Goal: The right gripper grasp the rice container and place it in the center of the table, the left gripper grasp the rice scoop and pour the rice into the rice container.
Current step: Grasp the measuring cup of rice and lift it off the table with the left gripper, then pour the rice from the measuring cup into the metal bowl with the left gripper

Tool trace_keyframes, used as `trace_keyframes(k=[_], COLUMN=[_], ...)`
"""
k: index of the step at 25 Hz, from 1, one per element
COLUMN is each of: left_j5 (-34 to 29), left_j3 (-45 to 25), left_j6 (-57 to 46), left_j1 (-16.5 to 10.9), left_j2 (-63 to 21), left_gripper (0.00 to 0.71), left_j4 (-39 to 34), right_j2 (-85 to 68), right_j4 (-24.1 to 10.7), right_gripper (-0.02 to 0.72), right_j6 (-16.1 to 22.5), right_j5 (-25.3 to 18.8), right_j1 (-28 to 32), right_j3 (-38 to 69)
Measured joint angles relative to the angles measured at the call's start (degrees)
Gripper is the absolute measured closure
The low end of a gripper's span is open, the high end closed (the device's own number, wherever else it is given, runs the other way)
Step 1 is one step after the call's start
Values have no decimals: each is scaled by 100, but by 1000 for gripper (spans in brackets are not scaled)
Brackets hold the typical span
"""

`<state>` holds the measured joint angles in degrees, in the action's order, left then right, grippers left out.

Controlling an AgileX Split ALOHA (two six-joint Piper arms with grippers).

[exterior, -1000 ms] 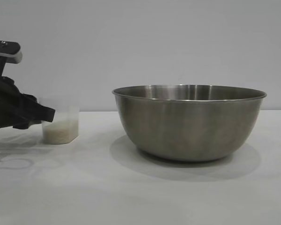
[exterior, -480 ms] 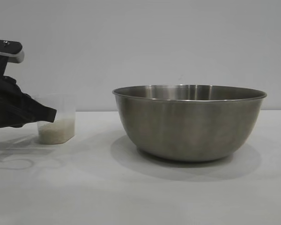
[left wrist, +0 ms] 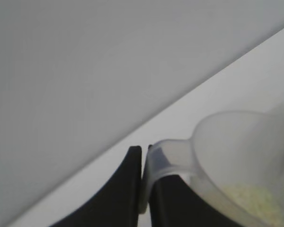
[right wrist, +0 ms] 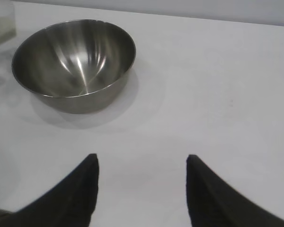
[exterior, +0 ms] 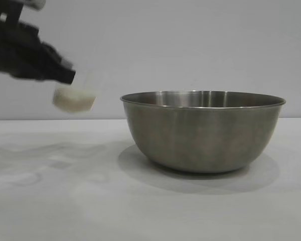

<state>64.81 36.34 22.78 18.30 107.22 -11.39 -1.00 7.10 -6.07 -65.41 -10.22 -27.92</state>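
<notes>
Rice scoop (exterior: 75, 95) in left hand (exterior: 65, 75)

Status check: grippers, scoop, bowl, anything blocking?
Left gripper shut on rice scoop, airborne left of rice container. Right gripper open, empty, clear of the container. Rice unpoured. Path clear.

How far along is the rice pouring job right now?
Done: the rice container stands on the table, and the right gripper is open and apart from it. In hand: the left gripper is shut on the handle of the rice scoop, held in the air left of the container with the rice inside. Left: carrying the scoop over the container, which looks empty, and tipping the rice in.
</notes>
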Motion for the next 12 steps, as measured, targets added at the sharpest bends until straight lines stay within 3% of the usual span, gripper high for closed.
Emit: trace_keyframes(k=[8, 12], left_j5=[0, -434], left_j3=[784, 1294], left_j6=[1076, 2003], left_j1=[13, 307], left_j2=[-319, -319], left_gripper=[710, 710], left_j4=[-1916, -2546], right_j2=[0, 0], right_j4=[0, 0], right_gripper=[316, 316], right_j6=[0, 0], right_j5=[0, 0], right_j1=[0, 0], right_j3=[0, 0])
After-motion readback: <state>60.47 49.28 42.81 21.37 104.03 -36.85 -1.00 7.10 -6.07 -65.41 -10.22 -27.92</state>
